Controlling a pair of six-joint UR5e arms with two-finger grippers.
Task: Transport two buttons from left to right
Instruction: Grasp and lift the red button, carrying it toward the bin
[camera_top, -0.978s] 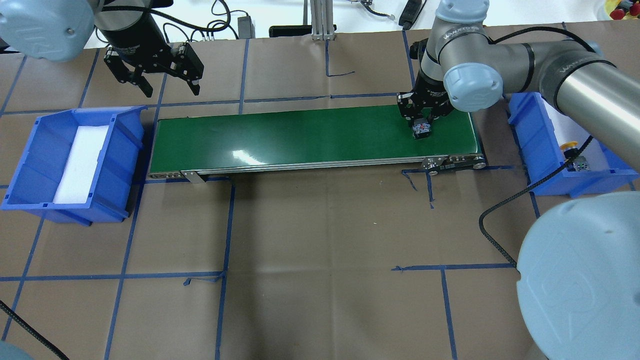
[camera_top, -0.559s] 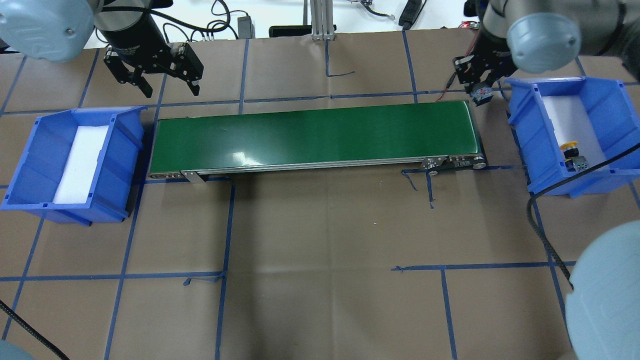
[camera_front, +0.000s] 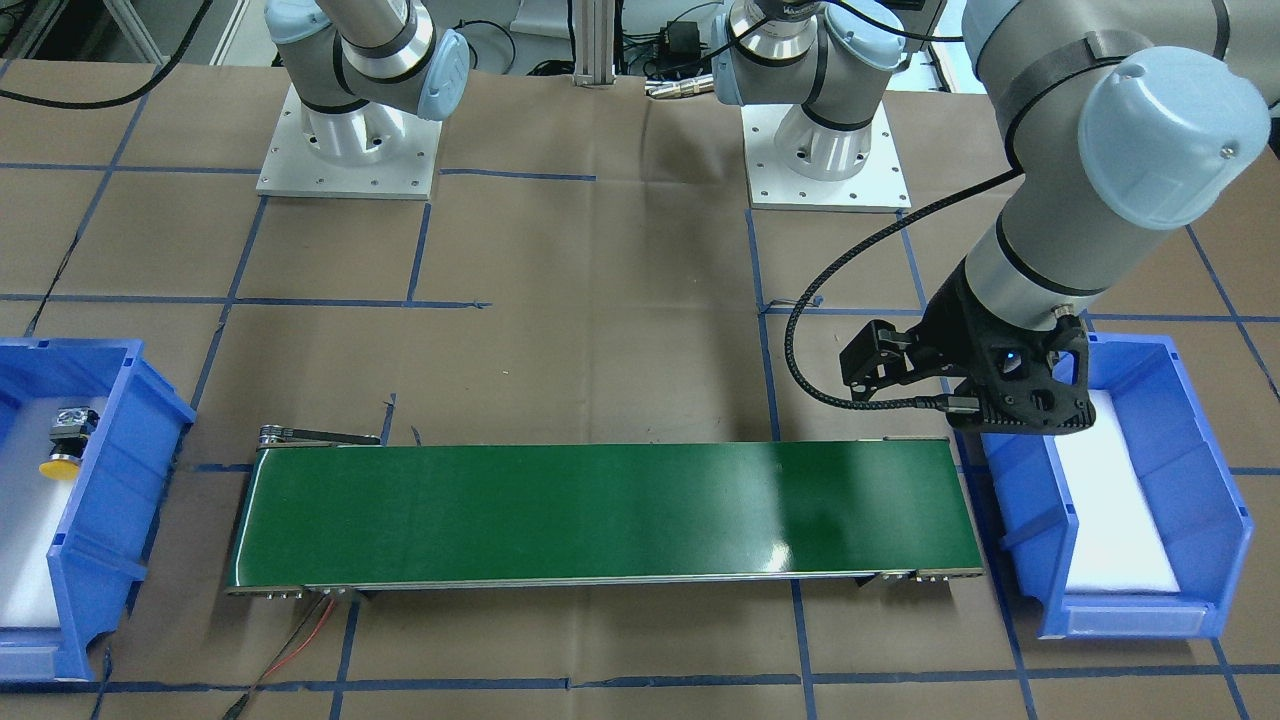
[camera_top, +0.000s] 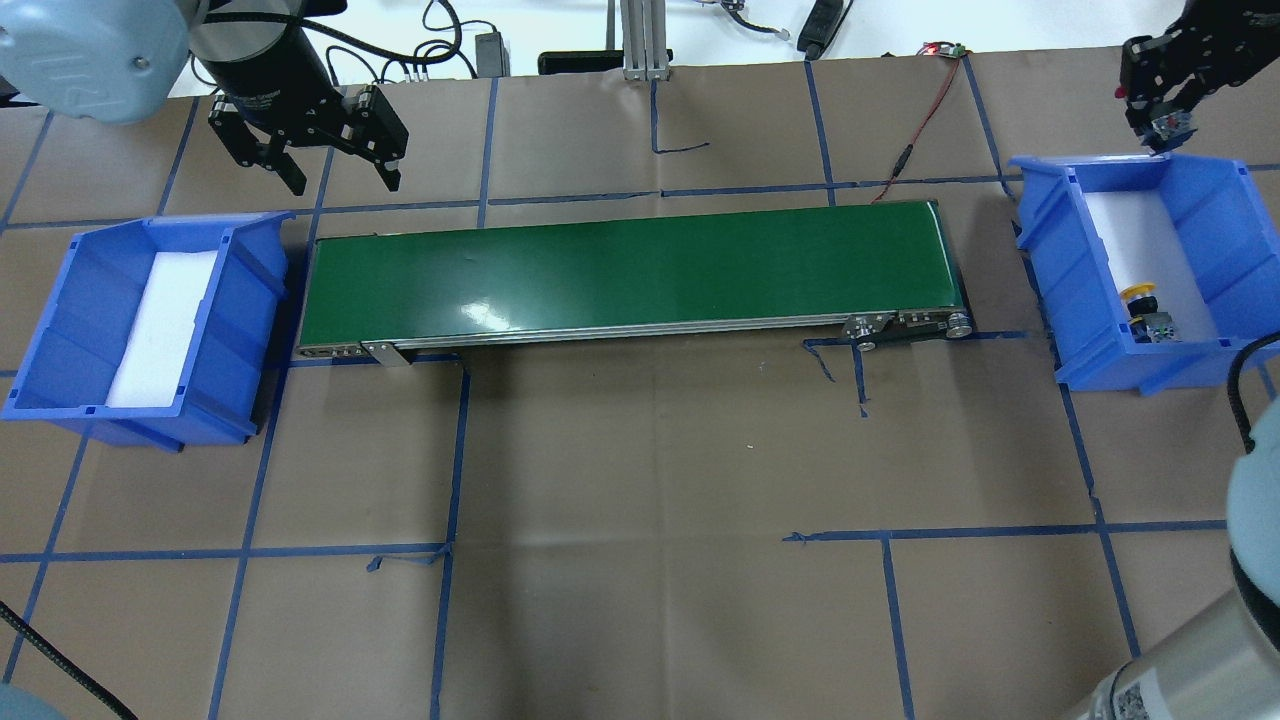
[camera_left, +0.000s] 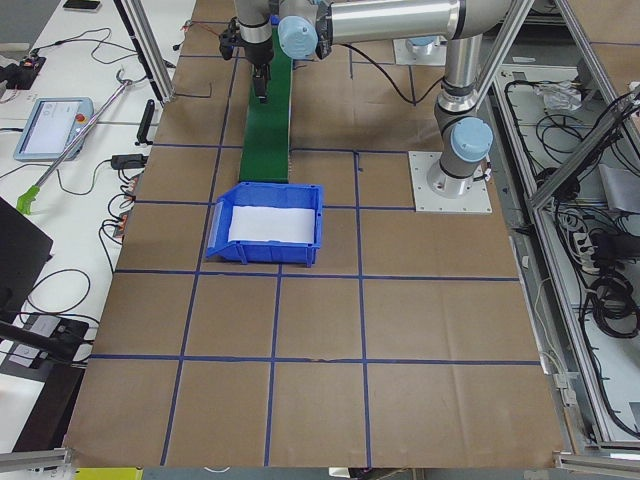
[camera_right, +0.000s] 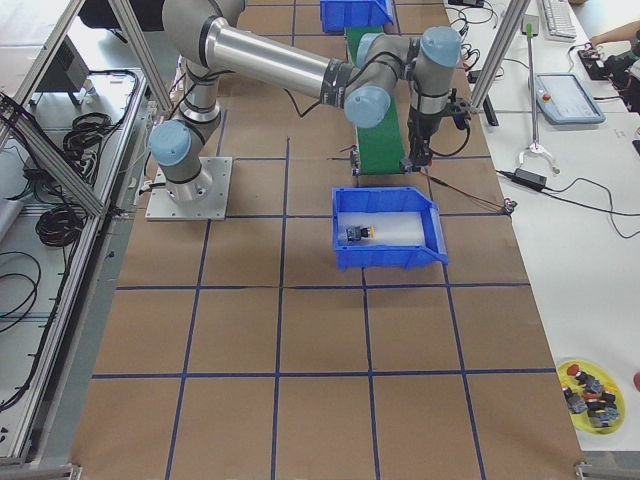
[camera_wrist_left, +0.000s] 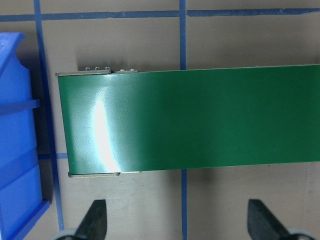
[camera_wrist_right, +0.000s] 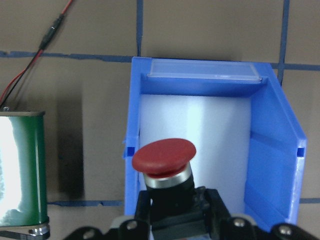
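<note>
Now the red button (camera_wrist_right: 163, 156) is clamped by its black body in the right gripper (camera_wrist_right: 172, 202), above the far end of the right blue bin (camera_top: 1040, 235). It is best lowered onto bare white foam (camera_top: 1125, 235), well apart from the yellow button (camera_top: 1138, 294) lying at the near end, before the jaws are parted. The left gripper (camera_top: 343, 180) is held with jaws spread and nothing between them.

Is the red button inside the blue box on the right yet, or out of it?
Out. The right gripper is shut on the red button, raised near the blue bin's rim; only the yellow button lies inside.
</note>
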